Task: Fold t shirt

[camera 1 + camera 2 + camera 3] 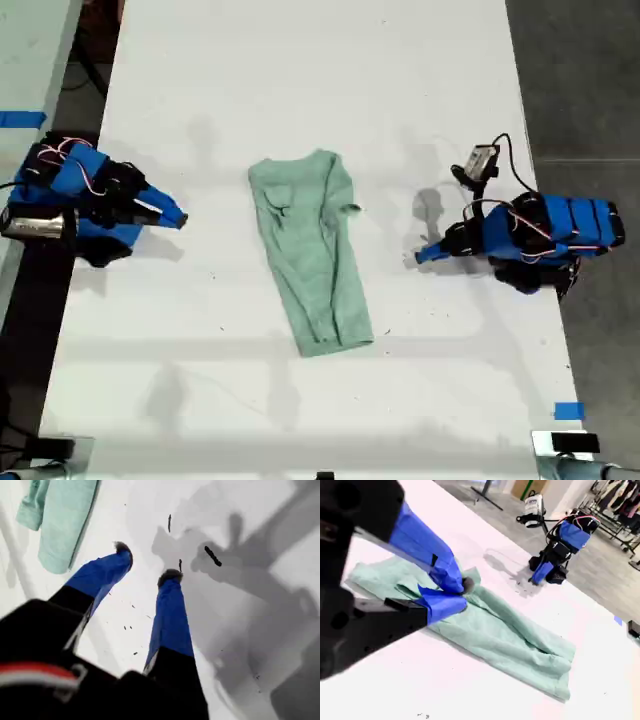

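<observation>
Grippers flank the t shirt [310,250], which lies narrow and wrinkled mid-table [300,60]. The first gripper [146,562] is spread and empty, the second gripper [462,587] pinched on nothing. It looks to be between folds; next, one end needs grasping and carrying across.

A bare strip of white table [300,70] runs on each side of the t shirt [310,250], the only thing lying mid-table. My first gripper [420,258] stands off the cloth at the exterior view's right, jaws parted over bare tabletop. My second gripper [176,217] stands off it at the left. A small camera [482,160] and its looping cable jut above the first arm.
</observation>
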`<action>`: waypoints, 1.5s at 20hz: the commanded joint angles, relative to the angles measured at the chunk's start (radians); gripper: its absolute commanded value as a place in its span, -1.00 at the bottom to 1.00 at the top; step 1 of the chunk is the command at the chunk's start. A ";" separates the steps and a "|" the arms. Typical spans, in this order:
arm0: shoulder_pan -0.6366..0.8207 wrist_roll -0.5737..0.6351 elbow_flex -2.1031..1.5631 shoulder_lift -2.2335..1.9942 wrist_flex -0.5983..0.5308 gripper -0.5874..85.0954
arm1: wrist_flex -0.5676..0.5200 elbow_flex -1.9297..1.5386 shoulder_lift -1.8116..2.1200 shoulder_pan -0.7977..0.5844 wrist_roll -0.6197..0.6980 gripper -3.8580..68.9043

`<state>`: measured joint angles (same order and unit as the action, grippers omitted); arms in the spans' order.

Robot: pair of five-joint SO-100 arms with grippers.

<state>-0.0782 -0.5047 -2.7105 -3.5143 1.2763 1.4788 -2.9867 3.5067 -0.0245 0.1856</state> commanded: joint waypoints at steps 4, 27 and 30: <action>-0.003 0.117 -0.506 -0.023 -0.314 -0.99 | -0.087 -0.091 -0.003 0.172 -0.270 -0.72; -0.196 0.173 1.796 2.330 0.112 -0.29 | 0.241 1.747 -1.945 0.377 -0.472 0.05; -0.258 0.097 1.796 2.391 0.029 -0.31 | 0.212 1.763 -2.040 0.420 -0.548 -0.05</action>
<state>-0.2930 -0.3636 -0.9756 -1.1213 1.3468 1.7104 -1.3039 1.4849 0.3697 -0.3237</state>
